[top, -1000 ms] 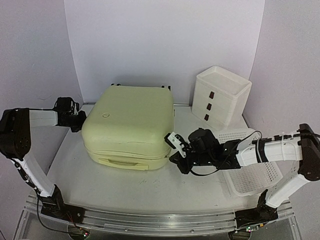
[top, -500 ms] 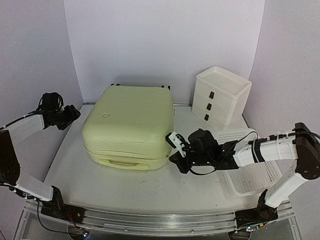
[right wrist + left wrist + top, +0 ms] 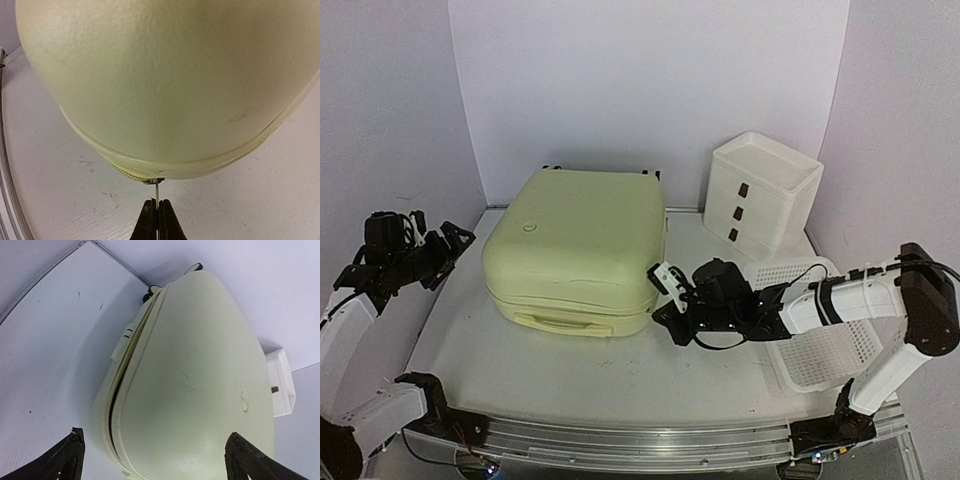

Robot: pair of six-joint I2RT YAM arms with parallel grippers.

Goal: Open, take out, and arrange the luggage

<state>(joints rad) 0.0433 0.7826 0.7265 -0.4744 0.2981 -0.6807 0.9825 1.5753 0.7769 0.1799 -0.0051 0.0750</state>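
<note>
- The left pincer hangs above the left edge of the counter. Its jaws are spread wide and hold nothing.
- Ahead of that pincer, clear of its fingertips, lies the luggage. It is flat on the counter with its lid down, and its zipper seam faces the open jaws.
- The right pincer is low at the luggage's near right corner. Its jaws are pressed together on a thin metal zipper pull.
- Straight beyond the right pincer's tips, the pull runs up to the seam under the shell's rounded edge — the shell fills the wrist view.
- Behind the right pincer, under its arm, sits a white mesh basket.
- Farther back and to its right stands a white drawer box — well apart from both pincers.
</note>
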